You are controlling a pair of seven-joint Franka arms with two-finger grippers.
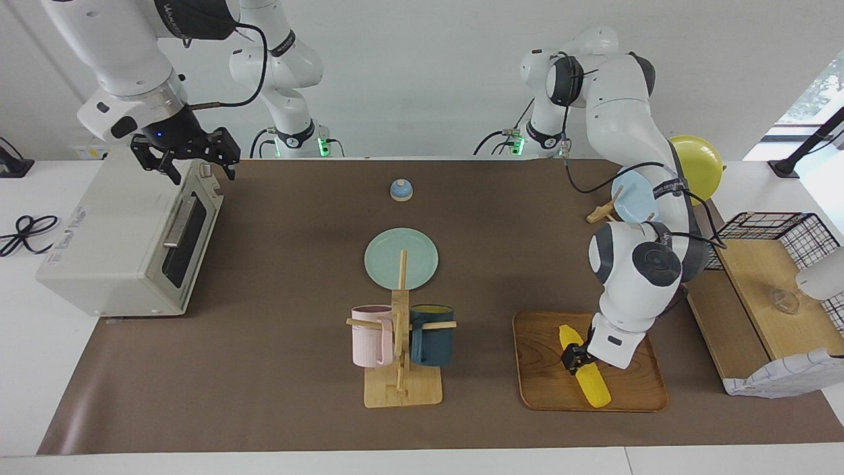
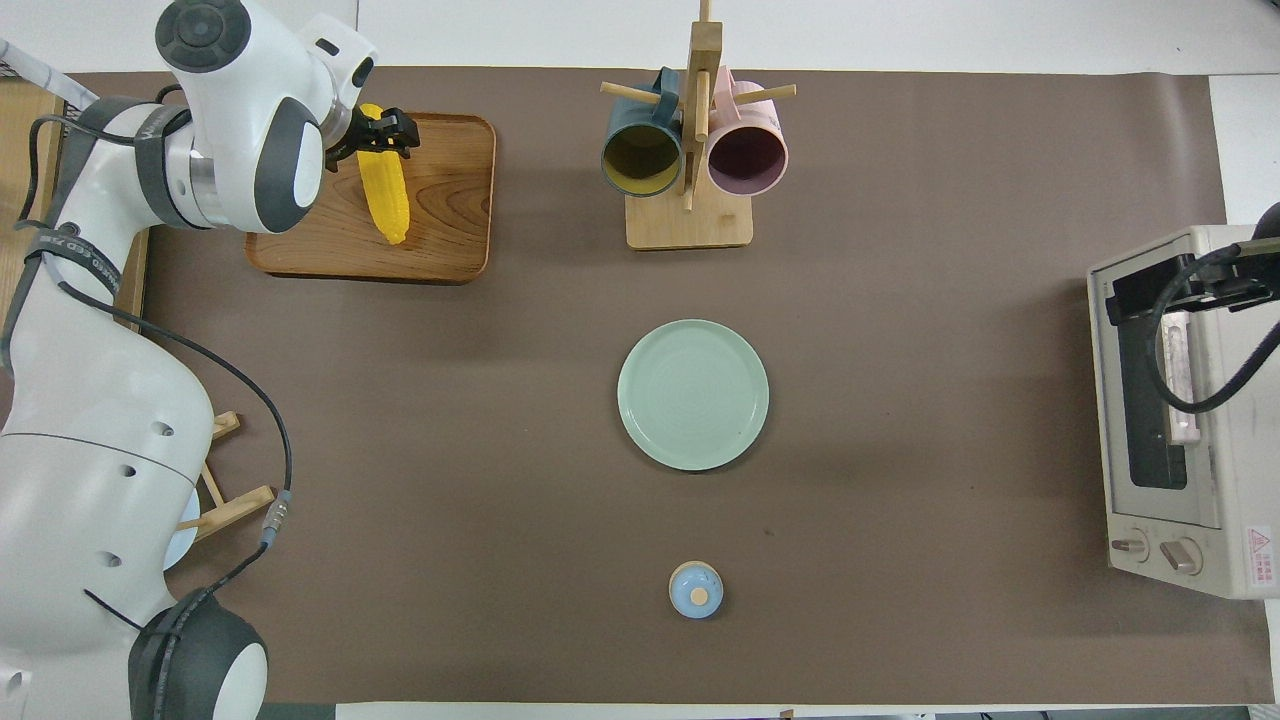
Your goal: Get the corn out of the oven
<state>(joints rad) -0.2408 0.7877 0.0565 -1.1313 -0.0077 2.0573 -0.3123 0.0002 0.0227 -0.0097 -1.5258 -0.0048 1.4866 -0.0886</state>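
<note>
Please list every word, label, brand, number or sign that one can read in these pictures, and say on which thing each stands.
No text can be read in full.
Side of the oven: dark lettering, too blurred to read.
Oven, near its knobs: a sticker with a red warning triangle, print too small.
Left arm and right arm: white lettering, too small to read.

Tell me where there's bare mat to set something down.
Widest bare mat lies between the oven and the green plate; more between plate and wooden tray. Crowded: the tray, with the corn and left gripper; right gripper over the oven.
</note>
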